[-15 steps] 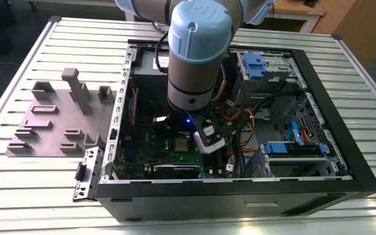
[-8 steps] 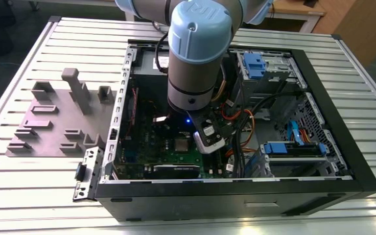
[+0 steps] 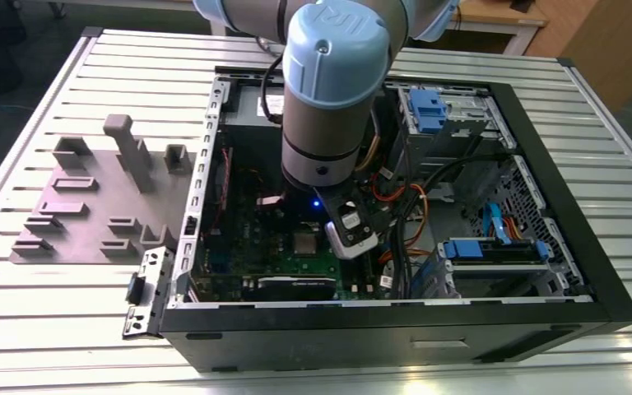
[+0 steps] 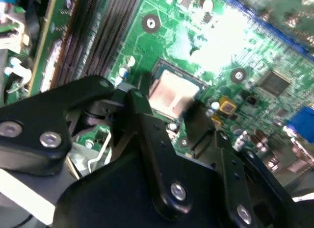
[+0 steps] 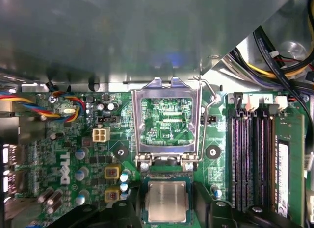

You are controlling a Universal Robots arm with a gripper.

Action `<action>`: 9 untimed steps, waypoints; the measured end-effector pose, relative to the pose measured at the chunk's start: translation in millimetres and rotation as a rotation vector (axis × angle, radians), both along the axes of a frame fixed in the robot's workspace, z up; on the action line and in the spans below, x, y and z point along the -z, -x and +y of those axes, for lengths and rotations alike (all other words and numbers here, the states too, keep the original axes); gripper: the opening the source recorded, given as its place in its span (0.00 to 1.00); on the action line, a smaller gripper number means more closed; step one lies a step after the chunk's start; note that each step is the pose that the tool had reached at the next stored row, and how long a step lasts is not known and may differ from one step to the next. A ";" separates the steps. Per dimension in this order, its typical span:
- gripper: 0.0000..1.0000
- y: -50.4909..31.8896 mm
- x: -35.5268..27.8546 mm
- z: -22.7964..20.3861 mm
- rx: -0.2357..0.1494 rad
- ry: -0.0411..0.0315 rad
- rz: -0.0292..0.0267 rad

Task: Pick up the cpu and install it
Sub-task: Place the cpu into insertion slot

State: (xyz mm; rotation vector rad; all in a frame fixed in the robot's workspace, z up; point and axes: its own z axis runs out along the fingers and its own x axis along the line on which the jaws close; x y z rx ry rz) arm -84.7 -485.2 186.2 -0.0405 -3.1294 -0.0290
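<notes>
Wrist views: end effector (image 4: 169, 108) straddling the cpu (image 5: 167, 201) — jaws standing apart, not gripping.
The cpu is lying flat in its socket (image 5: 167, 175) on the green motherboard (image 5: 73, 154), just beside the hinge of the opened silvery frame (image 5: 167, 120). Square matte lid; judging it light, rigid, underside fragile — taking two opposite edges looks safest.

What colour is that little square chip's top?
The cpu is silvery-grey metal, best seen in the first wrist view.

Robotics lab or workshop: an open PC case (image 3: 579, 276) surrounds the gripper (image 4: 169, 109), a slatted metal bench (image 3: 53, 321) lies beneath, a grey fixture plate (image 3: 80, 216) well aside.
</notes>
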 end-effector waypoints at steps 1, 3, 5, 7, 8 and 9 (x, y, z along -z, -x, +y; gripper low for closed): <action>0.54 0.0 -0.2 -0.1 0.000 0.0008 0.0004; 0.54 0.1 -0.7 -0.3 0.000 0.0019 0.0009; 0.54 0.2 -0.7 -0.3 0.000 0.0018 0.0010; 0.54 0.2 -0.7 -0.3 0.000 0.0020 0.0010; 0.54 0.2 -1.0 -0.3 0.000 0.0019 0.0010; 0.54 0.2 -2.2 -0.3 0.000 0.0022 0.0011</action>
